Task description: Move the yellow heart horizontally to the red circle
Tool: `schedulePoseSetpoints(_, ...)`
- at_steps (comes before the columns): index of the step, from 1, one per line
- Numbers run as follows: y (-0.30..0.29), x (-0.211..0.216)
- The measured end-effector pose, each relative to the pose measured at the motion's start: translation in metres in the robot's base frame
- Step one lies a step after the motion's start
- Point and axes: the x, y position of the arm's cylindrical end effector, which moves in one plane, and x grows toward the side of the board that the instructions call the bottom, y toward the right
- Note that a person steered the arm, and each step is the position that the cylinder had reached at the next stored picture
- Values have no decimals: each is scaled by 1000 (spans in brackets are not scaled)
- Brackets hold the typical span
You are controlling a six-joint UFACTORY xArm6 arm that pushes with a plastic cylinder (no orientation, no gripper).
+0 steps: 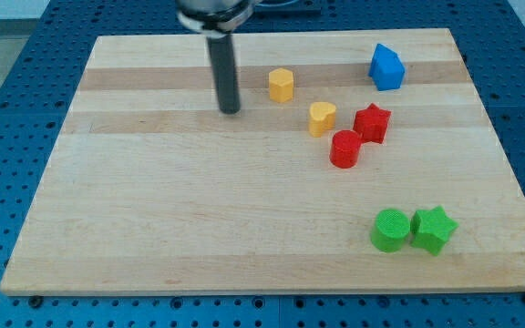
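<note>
The yellow heart (pixel 322 118) lies on the wooden board, right of centre in the upper half. The red circle (pixel 344 148) lies just below and to the right of it, nearly touching. The red star (pixel 372 122) lies right of the heart, close to the circle. My tip (pixel 230 110) rests on the board well to the left of the heart, at about the heart's height. It touches no block.
A yellow hexagon (pixel 281 85) lies above and left of the heart. A blue triangle and a blue cube lie touching near the top right. A green circle (pixel 390 229) and a green star (pixel 433 229) lie side by side at the lower right.
</note>
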Motion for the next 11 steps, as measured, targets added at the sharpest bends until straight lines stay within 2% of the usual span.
schedulePoseSetpoints(2,134,-6)
schedulePoseSetpoints(3,150,5)
schedulePoseSetpoints(5,101,68)
schedulePoseSetpoints(6,96,69)
schedulePoseSetpoints(7,72,96)
schedulePoseSetpoints(8,68,95)
schedulePoseSetpoints(9,63,65)
schedulePoseSetpoints(11,9,44)
